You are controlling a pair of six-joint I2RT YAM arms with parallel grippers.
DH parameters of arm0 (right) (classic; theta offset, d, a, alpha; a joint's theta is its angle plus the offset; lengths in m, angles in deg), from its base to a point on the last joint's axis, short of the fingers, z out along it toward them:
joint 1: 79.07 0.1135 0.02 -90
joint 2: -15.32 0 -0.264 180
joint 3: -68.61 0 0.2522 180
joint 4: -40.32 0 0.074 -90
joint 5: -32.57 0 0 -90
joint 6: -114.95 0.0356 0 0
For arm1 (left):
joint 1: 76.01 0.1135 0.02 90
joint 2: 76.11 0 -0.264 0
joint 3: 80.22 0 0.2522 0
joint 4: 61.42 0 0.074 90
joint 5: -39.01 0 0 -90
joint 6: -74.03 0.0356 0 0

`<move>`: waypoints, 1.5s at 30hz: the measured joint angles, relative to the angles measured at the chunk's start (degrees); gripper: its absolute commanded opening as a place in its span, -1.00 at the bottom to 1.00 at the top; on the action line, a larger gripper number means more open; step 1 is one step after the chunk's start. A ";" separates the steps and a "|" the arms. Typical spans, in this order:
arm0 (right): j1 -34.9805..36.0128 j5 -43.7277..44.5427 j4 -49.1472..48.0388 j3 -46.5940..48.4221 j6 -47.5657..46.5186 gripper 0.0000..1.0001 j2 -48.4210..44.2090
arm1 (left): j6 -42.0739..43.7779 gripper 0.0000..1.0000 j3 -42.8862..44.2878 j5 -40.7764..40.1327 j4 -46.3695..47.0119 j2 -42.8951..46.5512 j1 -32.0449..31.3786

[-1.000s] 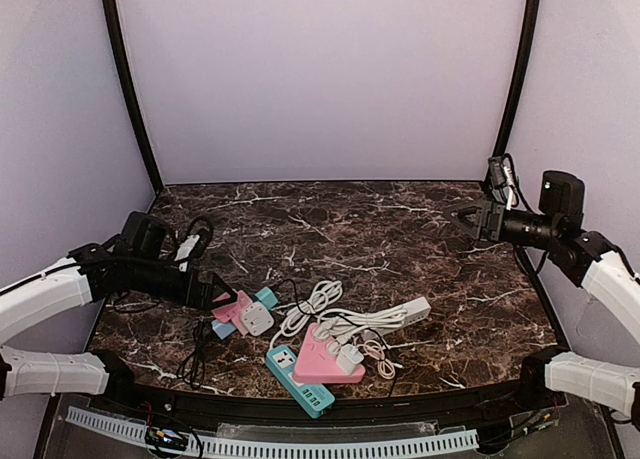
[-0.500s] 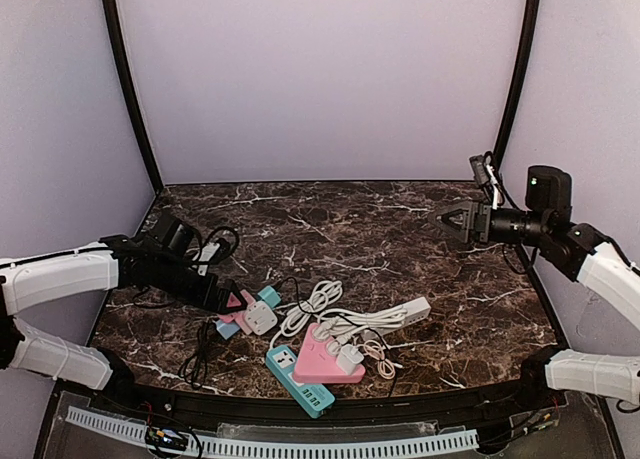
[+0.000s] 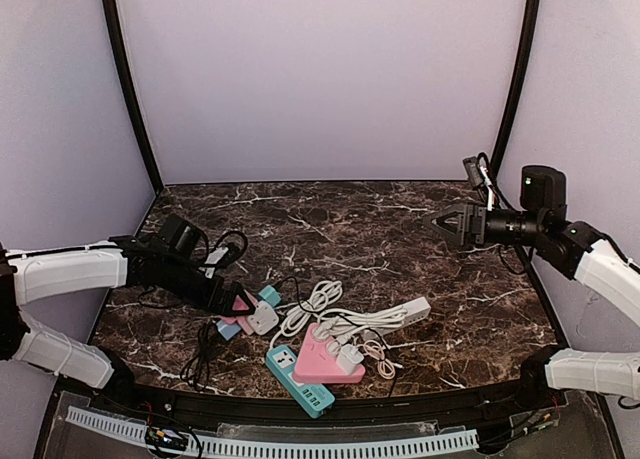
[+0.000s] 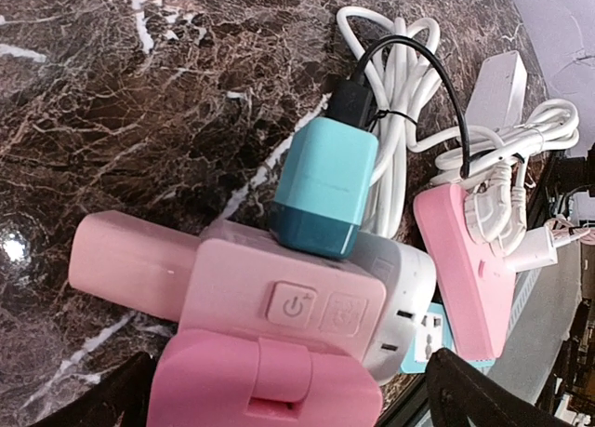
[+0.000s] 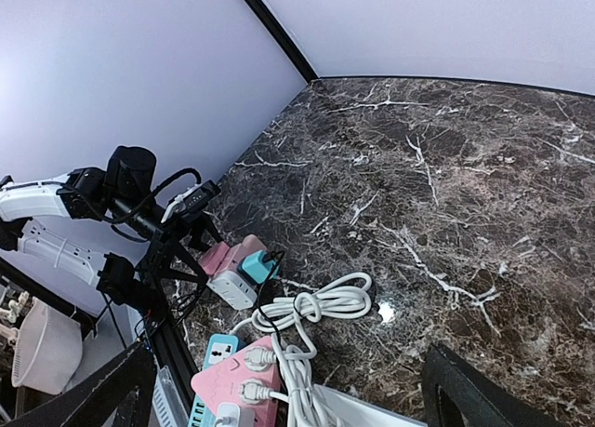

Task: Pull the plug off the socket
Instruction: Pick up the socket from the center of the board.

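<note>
A teal plug (image 4: 325,190) with a black cable sits in a pink-and-white cube socket (image 4: 307,297) at the table's left front. Both show in the top view, the plug (image 3: 267,296) on the socket (image 3: 252,316), and in the right wrist view, where the plug (image 5: 254,263) sticks out of the socket's (image 5: 223,280) side. My left gripper (image 3: 238,299) is open, low over the table, with its jaws either side of the socket's pink end; only its fingertips show in the left wrist view. My right gripper (image 3: 438,223) is open and empty, held high at the right.
A pink triangular power strip (image 3: 322,359) with white plugs, a teal power strip (image 3: 299,380), a white power strip (image 3: 405,313) and a coiled white cable (image 3: 313,301) lie just right of the socket. A black cable (image 3: 197,357) trails by the front edge.
My left gripper has come down and slightly right to the pink socket. My right gripper has moved a little left and tilted down.
</note>
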 measured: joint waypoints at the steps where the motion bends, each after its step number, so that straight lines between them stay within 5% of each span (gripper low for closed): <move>1: 0.02 -0.02 0.02 0.07 -0.04 0.97 0.13 | -0.11 0.99 0.00 0.85 0.11 -0.37 -0.02; 16: 0.33 0.20 0.48 0.07 -0.33 0.97 -1.92 | 0.35 0.99 1.62 -3.63 -1.95 -3.04 -3.74; 45: 0.55 1.79 0.33 -2.51 1.97 0.97 -1.57 | 3.08 0.02 2.05 -5.77 -2.34 -1.84 -5.18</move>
